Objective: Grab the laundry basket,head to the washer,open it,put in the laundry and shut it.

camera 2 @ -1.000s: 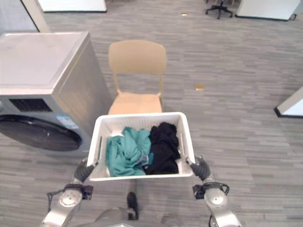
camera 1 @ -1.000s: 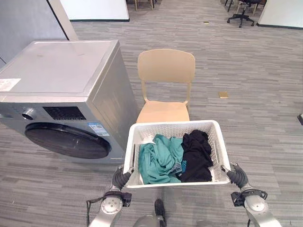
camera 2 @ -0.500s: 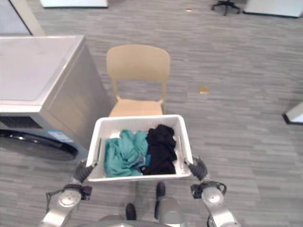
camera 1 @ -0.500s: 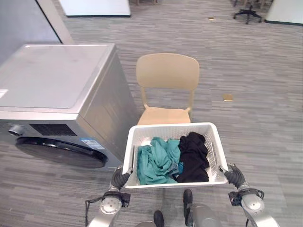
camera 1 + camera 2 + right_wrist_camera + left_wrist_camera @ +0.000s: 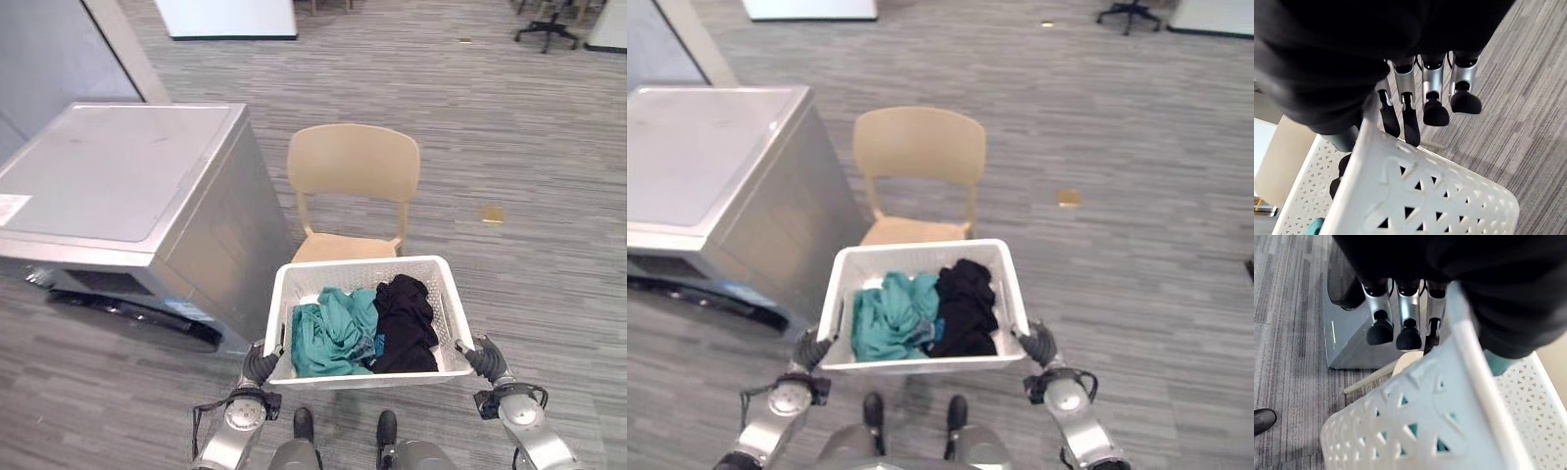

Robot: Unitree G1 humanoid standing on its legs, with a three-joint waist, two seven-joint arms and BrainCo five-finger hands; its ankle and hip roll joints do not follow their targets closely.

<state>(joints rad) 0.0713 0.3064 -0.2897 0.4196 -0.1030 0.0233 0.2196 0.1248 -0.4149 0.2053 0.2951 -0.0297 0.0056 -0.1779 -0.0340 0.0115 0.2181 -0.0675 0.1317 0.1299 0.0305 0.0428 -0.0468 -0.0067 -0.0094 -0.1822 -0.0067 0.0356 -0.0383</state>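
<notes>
I am carrying the white laundry basket [image 5: 443, 294] in front of me, one hand at each short end. My left hand [image 5: 259, 364] is gripping the basket's left rim, fingers [image 5: 1380, 330] hooked down over the outside of the wall. My right hand [image 5: 485, 358] is doing the same at the right rim, fingers [image 5: 1436, 110] curling over the edge and down the outer wall. So both hands are clenched on the basket.

Inside the basket a crumpled teal garment [image 5: 329, 331] is lying on the left side and a black garment [image 5: 402, 323] on the right, the two touching in the middle.

The silver washer [image 5: 127, 186] is standing ahead and to my left, its door facing left-front, near the basket's left corner. A beige chair [image 5: 351, 181] is standing just beyond the basket, beside the washer's right side, its seat partly hidden behind the basket's far rim. The floor [image 5: 529, 245] is grey striped planks.
</notes>
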